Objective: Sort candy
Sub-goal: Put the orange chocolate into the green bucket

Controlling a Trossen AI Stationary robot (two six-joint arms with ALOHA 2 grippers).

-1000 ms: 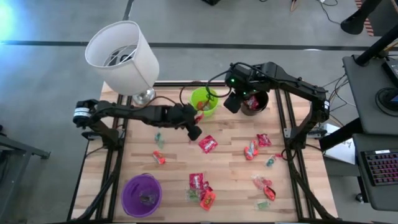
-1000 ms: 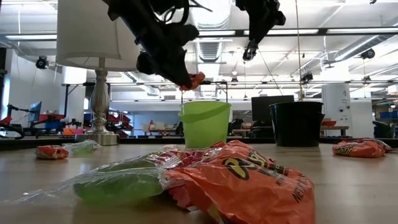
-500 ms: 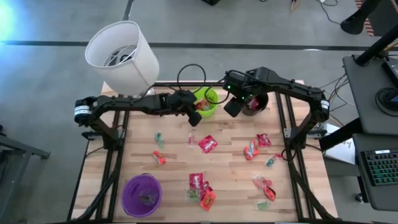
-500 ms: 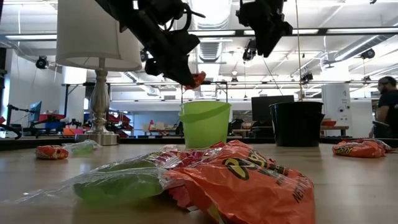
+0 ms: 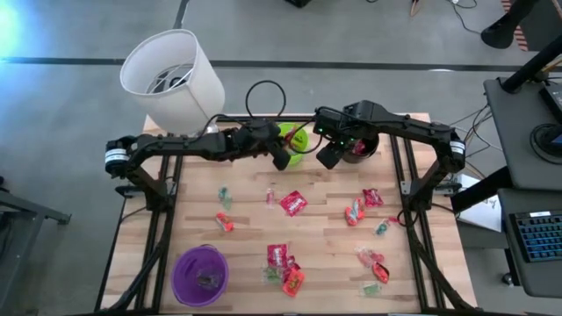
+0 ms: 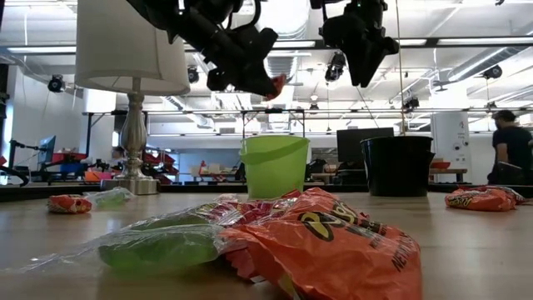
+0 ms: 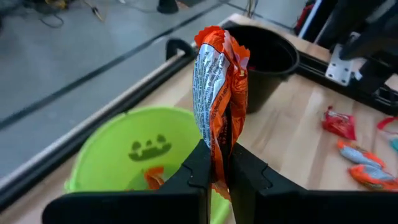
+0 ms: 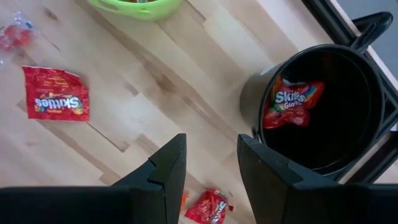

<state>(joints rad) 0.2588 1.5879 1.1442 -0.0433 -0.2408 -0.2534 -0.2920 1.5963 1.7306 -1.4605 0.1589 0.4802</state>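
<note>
The left gripper (image 7: 219, 171) is clamped on an orange candy wrapper (image 7: 217, 93), held above the green cup (image 7: 146, 149). The right gripper (image 8: 211, 168) hovers beside the black cup (image 8: 323, 106), its 2 fingers apart and empty. Other candy (image 5: 293, 203) lies scattered on the table (image 5: 246, 219).

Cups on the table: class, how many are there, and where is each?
3. The green cup and the black cup stand side by side at the far edge; the purple cup stands at the near left corner.
</note>
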